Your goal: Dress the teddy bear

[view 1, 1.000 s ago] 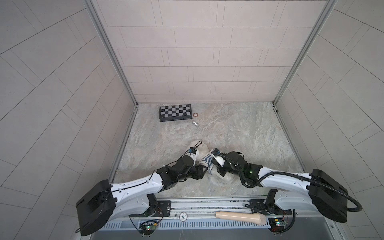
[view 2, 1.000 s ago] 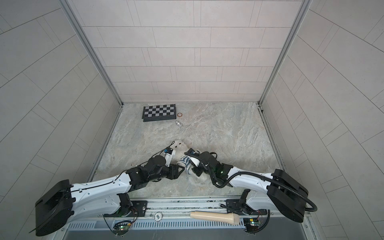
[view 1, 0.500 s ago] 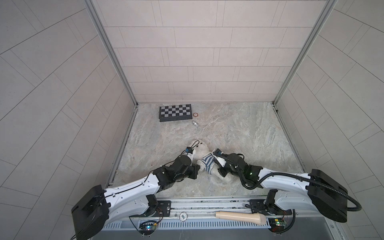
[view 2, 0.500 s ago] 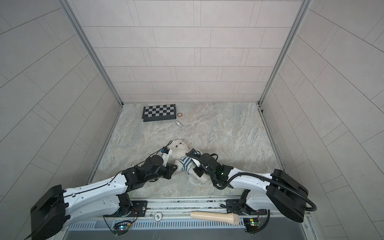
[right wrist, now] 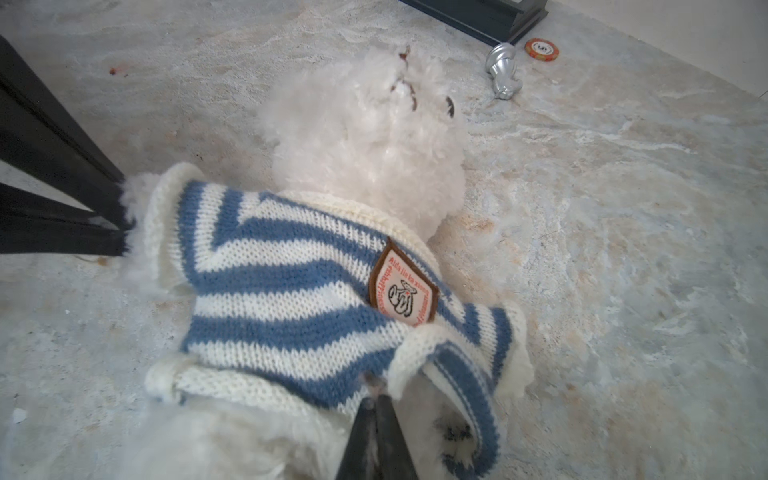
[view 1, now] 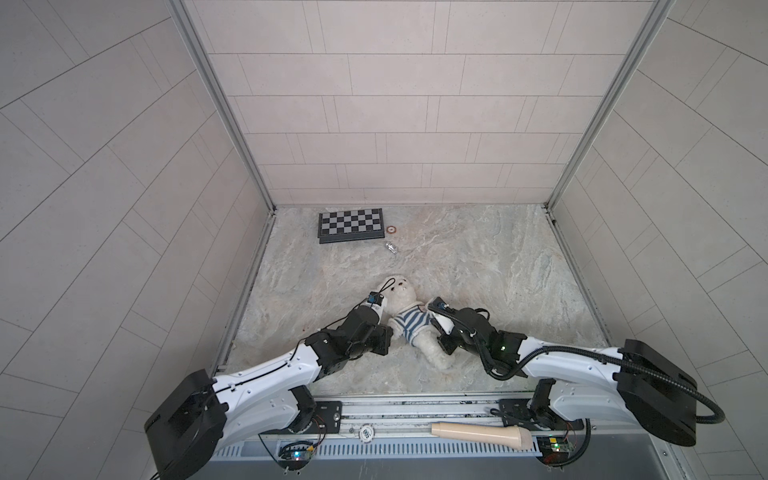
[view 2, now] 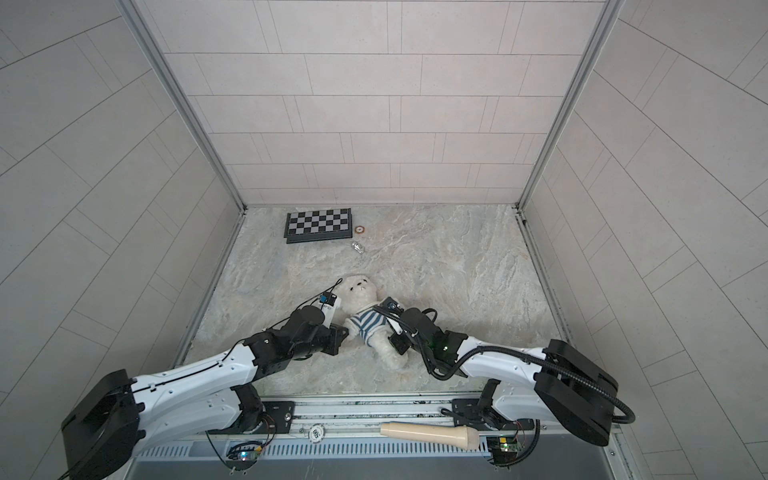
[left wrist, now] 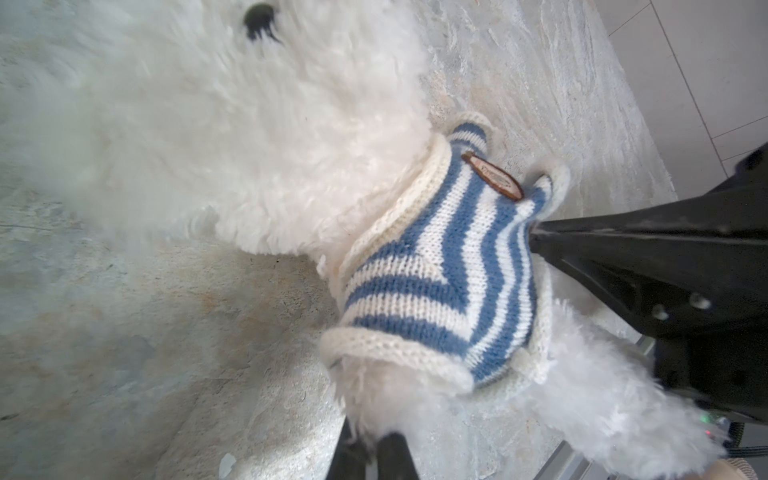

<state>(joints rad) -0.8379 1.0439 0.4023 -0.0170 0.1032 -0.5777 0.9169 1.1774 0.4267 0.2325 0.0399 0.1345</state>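
Observation:
The teddy bear (view 1: pixel 400 291) (view 2: pixel 360 287) lies on its back near the table's front, head toward the far wall. A blue-and-white striped knit sweater (view 1: pixel 409 325) (view 2: pixel 371 321) (left wrist: pixel 440 274) (right wrist: pixel 282 291) covers its torso. My left gripper (left wrist: pixel 365 451) (view 1: pixel 390 333) (view 2: pixel 344 332) is shut on the white fur of the bear's arm, which sticks out of the sleeve. My right gripper (right wrist: pixel 376 405) (view 1: pixel 433 327) (view 2: pixel 390 328) is shut on the sweater's edge on the bear's other side. The bear's legs (view 1: pixel 436 353) are bare.
A folded chessboard (view 1: pixel 350 224) (view 2: pixel 319 225) lies at the back left. Beside it are a small round chip (view 1: pixel 391 229) (right wrist: pixel 541 49) and a silver chess piece (view 1: pixel 391 247) (right wrist: pixel 503 70). A beige handle-shaped object (view 1: pixel 482 434) rests on the front rail.
My left gripper's jaws have closed on the bear's arm and that arm has drawn back to the left. More of the bear and sweater now shows between the two grippers.

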